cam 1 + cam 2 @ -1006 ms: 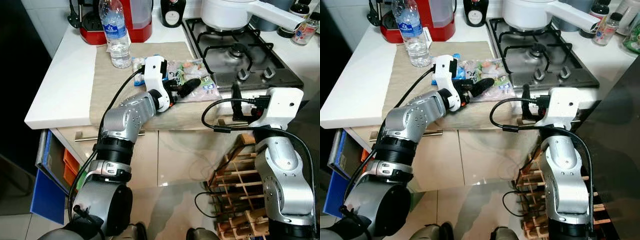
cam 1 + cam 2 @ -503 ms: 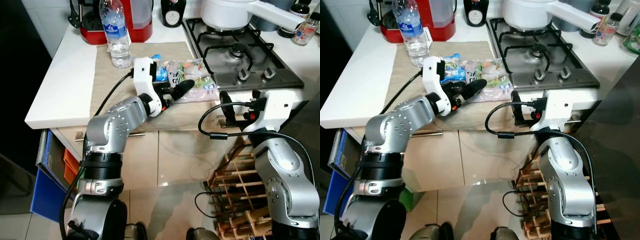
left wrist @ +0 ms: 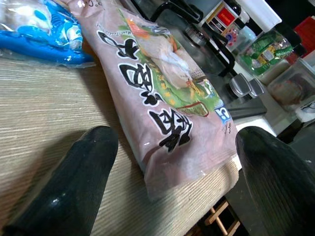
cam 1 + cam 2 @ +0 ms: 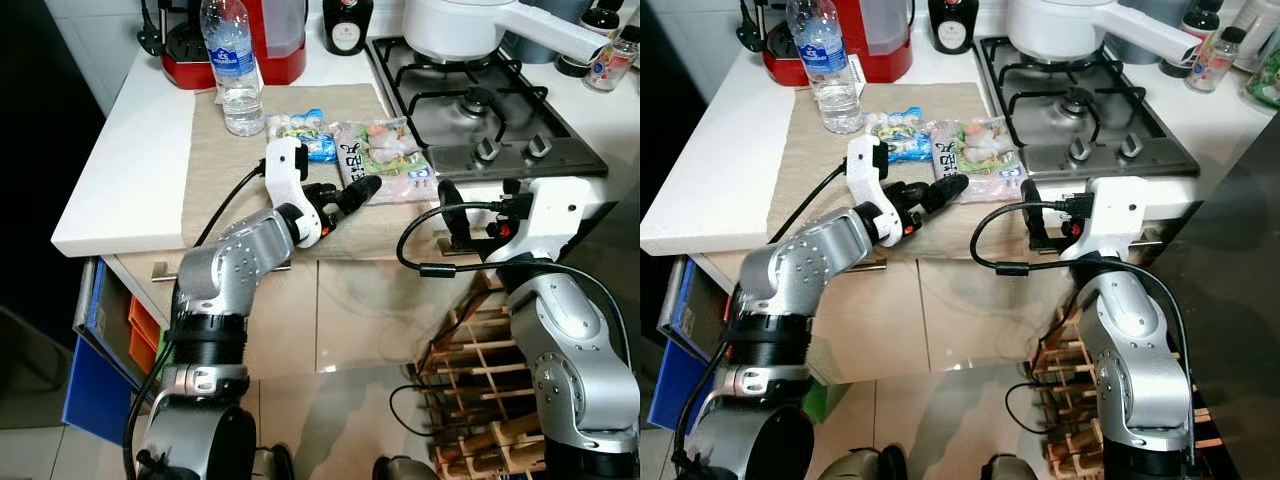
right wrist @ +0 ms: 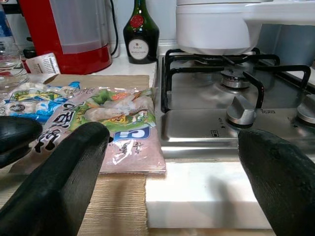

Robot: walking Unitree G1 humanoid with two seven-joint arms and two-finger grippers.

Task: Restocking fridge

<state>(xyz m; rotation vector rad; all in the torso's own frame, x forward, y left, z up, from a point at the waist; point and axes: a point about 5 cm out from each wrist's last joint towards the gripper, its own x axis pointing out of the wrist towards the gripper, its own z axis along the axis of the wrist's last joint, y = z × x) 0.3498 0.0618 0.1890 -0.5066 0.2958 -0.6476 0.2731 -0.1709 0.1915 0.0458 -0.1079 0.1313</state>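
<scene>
A pink frozen-food bag (image 4: 387,160) lies flat on the beige mat (image 4: 215,170), with a smaller blue bag (image 4: 301,125) just left of it and a clear water bottle (image 4: 231,66) upright at the mat's back. My left gripper (image 4: 352,192) hovers low over the mat at the pink bag's near left corner. It is open, and the bag's end (image 3: 182,147) lies ahead between its fingers, untouched. My right gripper (image 4: 453,214) is open at the counter's front edge beside the hob, facing the pink bag (image 5: 125,130).
A gas hob (image 4: 480,110) with a white pot (image 4: 460,25) sits right of the mat. A red appliance (image 4: 272,40) and a dark bottle (image 4: 346,25) stand at the back. A wooden wine rack (image 4: 478,385) is on the floor under my right arm.
My left arm has drawn back toward the counter's front and left, its fingers coming off the pink bag and uncovering both bags. My right arm shifted slightly left, then held still.
</scene>
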